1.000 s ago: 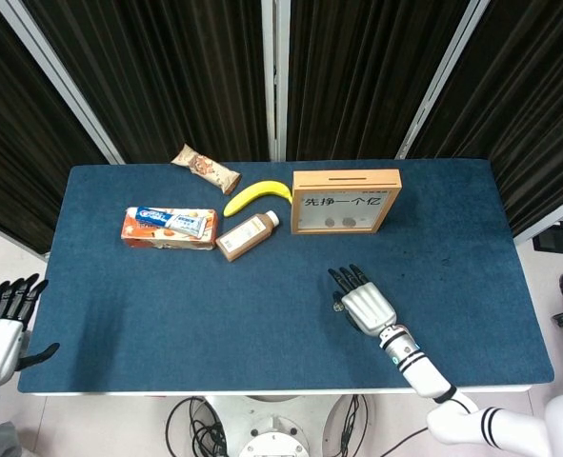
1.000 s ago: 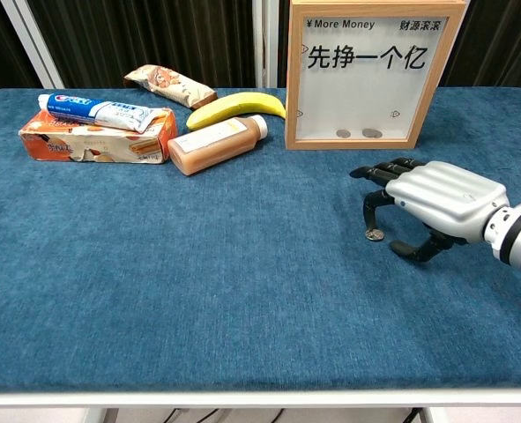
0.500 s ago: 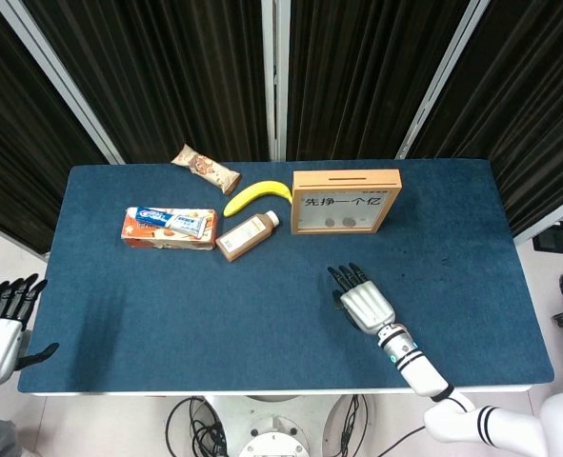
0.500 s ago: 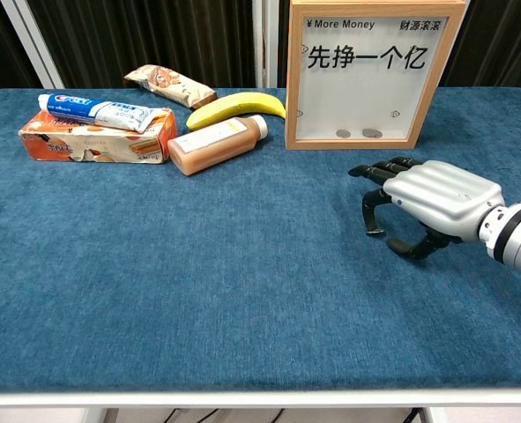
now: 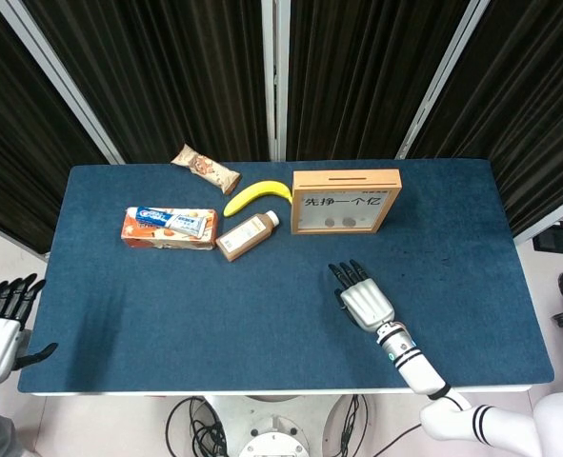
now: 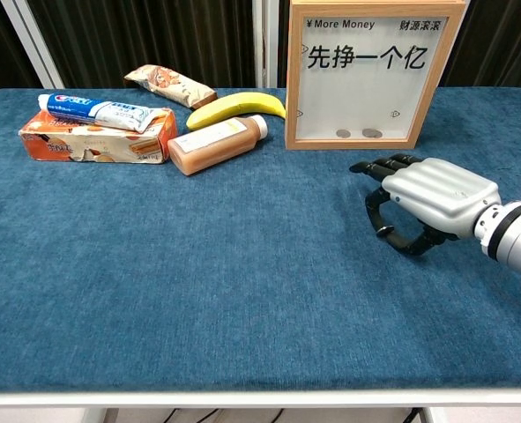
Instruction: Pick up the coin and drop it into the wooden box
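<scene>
My right hand (image 5: 365, 303) (image 6: 432, 198) hovers palm-down on the blue table, in front of the wooden box (image 5: 346, 201) (image 6: 372, 75). Its fingertips (image 6: 383, 232) curl down to the cloth and the thumb is drawn in close under them. The coin lay at that spot; only its edge now shows between the index fingertip and thumb, so I cannot tell whether it is pinched. The box stands upright with a slot in its top edge and two coins behind its clear front. My left hand (image 5: 0, 328) hangs off the table's near left corner, fingers spread, holding nothing.
Left of the box lie a banana (image 5: 257, 195) (image 6: 235, 108), a brown bottle (image 5: 247, 235) (image 6: 216, 144), a toothpaste tube on an orange carton (image 5: 170, 228) (image 6: 97, 134) and a snack bar (image 5: 205, 168) (image 6: 169, 85). Bare blue cloth (image 5: 214, 314) lies around my right hand.
My right hand's fingers have curled down over the coin, and the thumb has closed in toward them. The coin still shows edge-on between finger and thumb. The left hand has barely moved.
</scene>
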`<state>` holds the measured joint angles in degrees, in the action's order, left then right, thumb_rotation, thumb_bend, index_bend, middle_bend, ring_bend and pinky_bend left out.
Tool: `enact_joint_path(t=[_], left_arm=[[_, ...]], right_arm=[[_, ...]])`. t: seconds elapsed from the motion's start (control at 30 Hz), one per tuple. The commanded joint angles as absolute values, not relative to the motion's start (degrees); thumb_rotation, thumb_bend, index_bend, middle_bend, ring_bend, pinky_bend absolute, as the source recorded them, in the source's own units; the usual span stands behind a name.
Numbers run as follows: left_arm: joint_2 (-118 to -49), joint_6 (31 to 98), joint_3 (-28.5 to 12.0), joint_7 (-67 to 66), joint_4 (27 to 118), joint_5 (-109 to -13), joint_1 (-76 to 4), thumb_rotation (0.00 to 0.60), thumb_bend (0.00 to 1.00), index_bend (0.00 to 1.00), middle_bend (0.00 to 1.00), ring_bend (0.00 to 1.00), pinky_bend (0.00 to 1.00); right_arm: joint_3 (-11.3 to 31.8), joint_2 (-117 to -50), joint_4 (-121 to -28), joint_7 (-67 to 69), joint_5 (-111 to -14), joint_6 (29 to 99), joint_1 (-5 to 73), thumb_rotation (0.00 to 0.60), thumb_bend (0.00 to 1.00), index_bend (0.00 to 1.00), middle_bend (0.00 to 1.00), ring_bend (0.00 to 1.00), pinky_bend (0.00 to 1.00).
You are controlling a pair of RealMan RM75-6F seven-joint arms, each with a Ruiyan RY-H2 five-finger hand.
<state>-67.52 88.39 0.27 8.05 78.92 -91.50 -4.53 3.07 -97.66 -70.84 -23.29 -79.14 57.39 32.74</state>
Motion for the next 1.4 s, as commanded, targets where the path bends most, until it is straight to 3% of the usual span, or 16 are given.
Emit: enact_joint_path(t=[0.03,0.6,1.0,1.23,1.4], left_arm=[[-67.5,88.3,0.3,8.2,78.8,-91.5,-4.5,0.600,0.12,0.01,0.00,0.00,0.00],[-67.7,88.6,0.3,8.3,78.8,-91.5,-4.4,0.600,0.12,0.01,0.00,0.00,0.00],[-67.6,88.7,0.5,8.5,78.8,-91.6,-4.2,0.600,0.12,0.01,0.00,0.00,0.00],[-67.4,89.0,0.5,8.4,79.2,-91.7,-4.1,0.600,0.12,0.01,0.00,0.00,0.00],[-67.4,88.9,0.6,7.9,79.5,-91.8,-4.1,0.600,0.12,0.01,0.00,0.00,0.00]], right_arm=[[3.1,-97.7,-70.8,-23.2,-79.2,57.4,32.8,0.600,0.36,0.48,0.00,0.00,0.00],[2.5,-97.6,-70.8,-21.0,-81.1,58.3,33.0,0.600,0.36,0.40,0.00,0.00,0.00],[1.5,-97.1,-70.9,-18.9,-83.6,59.2,33.0,0.600,0.37,0.39,0.00,0.00,0.00],[1.2,-96.6,-71.3,-17.9,-84.8,59.8,33.0,0.600,0.37,0.42,0.00,0.00,0.00],[0.8,-96.1,-71.7,-17.8,-85.3,59.8,33.0,0.600,0.37,0.50,0.00,0.00,0.00]])
